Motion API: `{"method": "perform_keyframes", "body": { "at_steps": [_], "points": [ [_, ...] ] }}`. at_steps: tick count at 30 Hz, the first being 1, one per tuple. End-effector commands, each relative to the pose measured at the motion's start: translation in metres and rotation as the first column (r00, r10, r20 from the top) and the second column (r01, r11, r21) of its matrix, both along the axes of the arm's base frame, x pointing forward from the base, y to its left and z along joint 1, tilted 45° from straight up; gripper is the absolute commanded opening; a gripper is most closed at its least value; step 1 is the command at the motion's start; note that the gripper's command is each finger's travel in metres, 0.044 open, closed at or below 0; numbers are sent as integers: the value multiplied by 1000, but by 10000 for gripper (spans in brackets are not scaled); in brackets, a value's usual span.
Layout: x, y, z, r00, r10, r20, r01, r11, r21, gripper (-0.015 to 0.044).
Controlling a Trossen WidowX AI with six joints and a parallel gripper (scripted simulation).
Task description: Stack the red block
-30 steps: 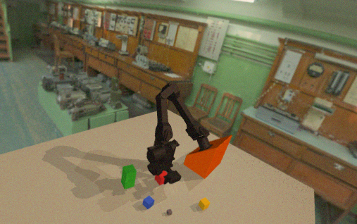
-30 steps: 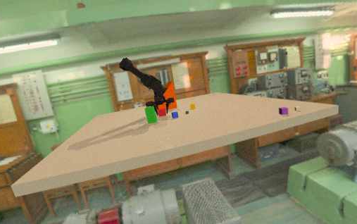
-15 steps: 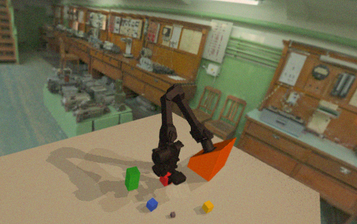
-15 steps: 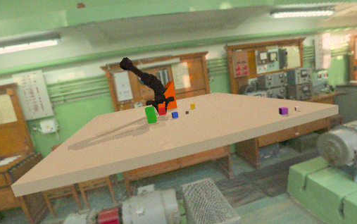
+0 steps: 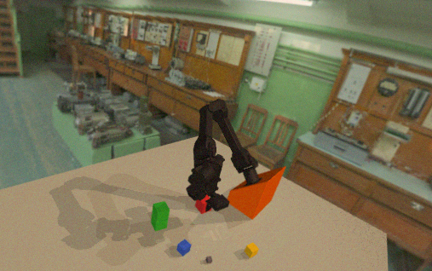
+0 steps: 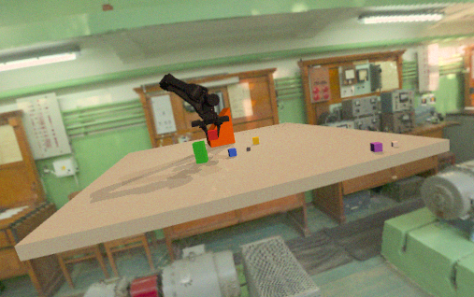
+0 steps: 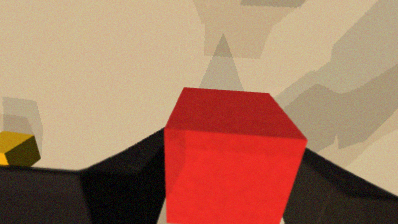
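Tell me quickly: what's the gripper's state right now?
Black parallel-jaw gripper: shut on the red cube-shaped block.

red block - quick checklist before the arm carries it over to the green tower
1. Grip: gripper shut on the red block, a finger on each side: ok.
2. Block off the table: appears lifted in the exterior view: ok.
3. Green tower upright: ok.
4. Tower top bare: ok.
5. Path to the tower: blue block and yellow block lie off the line: ok.
6. Block square in the fingers: ok.
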State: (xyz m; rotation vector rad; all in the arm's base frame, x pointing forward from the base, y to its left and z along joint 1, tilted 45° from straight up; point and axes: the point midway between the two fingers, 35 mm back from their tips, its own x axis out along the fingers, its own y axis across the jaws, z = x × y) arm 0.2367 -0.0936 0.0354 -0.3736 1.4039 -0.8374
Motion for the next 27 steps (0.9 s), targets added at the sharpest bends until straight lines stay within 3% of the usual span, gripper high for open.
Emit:
{"method": "perform_keyframes", "body": {
  "at_steps": [1,16,27],
  "points": [
    [2,12,14,1000,-3,11,3,1000,1,0],
    [4,33,35,1000,-3,11,3,1000,2,0],
    [43,20,52,1000,-3,14,2,1000,8,0]
  ]
}}
